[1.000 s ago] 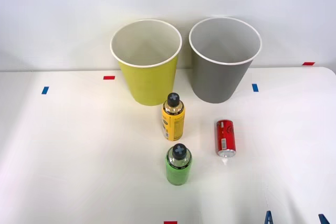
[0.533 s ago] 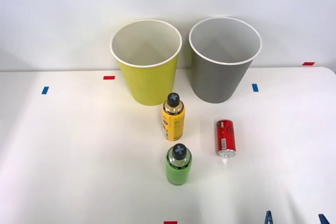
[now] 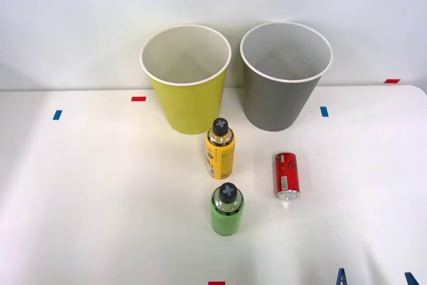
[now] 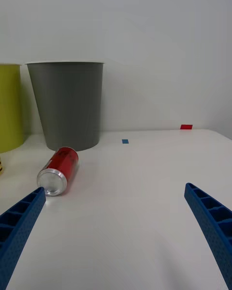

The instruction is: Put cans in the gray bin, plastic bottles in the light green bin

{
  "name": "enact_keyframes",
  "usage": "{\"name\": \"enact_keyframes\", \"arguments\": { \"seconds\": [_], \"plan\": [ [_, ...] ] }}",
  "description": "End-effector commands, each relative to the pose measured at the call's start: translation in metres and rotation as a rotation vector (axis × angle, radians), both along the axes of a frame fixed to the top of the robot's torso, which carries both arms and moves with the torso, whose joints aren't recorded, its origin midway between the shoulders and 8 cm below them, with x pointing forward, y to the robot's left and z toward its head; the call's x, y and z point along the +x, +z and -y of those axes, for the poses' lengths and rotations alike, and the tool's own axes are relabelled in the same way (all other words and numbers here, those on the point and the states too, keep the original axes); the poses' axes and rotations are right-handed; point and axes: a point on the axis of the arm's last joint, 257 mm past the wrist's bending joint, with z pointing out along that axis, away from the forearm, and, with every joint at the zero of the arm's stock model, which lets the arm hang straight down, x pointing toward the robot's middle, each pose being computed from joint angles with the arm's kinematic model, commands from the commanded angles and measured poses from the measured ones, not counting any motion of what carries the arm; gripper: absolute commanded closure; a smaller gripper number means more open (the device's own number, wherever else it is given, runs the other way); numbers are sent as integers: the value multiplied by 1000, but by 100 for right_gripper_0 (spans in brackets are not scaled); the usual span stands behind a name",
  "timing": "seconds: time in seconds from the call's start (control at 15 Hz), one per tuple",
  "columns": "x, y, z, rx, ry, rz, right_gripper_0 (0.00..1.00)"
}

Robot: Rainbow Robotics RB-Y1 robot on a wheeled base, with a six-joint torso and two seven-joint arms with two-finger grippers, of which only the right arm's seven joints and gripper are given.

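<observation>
The right tool (image 4: pixel 116 222) hangs low over the worktop (image 3: pixel 100 185), fingers (image 4: pixel 19 222) spread wide and gripping nothing. The red can (image 4: pixel 59 170) lies on its side just ahead, beside one fingertip. The gray bin (image 4: pixel 66 104) stands beyond it, the light green bin (image 3: pixel 187 78) alongside.

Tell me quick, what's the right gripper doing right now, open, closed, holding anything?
Right gripper: open, jaws spread wide, holding nothing. The red can lies on the table ahead of it, untouched.
</observation>
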Motion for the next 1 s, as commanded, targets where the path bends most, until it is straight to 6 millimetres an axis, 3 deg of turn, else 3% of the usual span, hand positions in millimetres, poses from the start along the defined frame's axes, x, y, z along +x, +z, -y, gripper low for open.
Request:
{"name": "enact_keyframes", "arguments": {
  "seconds": [0.07, 0.47, 0.73, 1.0],
  "plan": [
    [3, -16, 1, -14, 10, -34, 0],
    [27, 12, 10, -99, 93, -102, 0],
    [49, 12, 11, -101, 129, -220, 0],
    [86, 22, -14, -43, 205, -456, 0]
  ]
}}
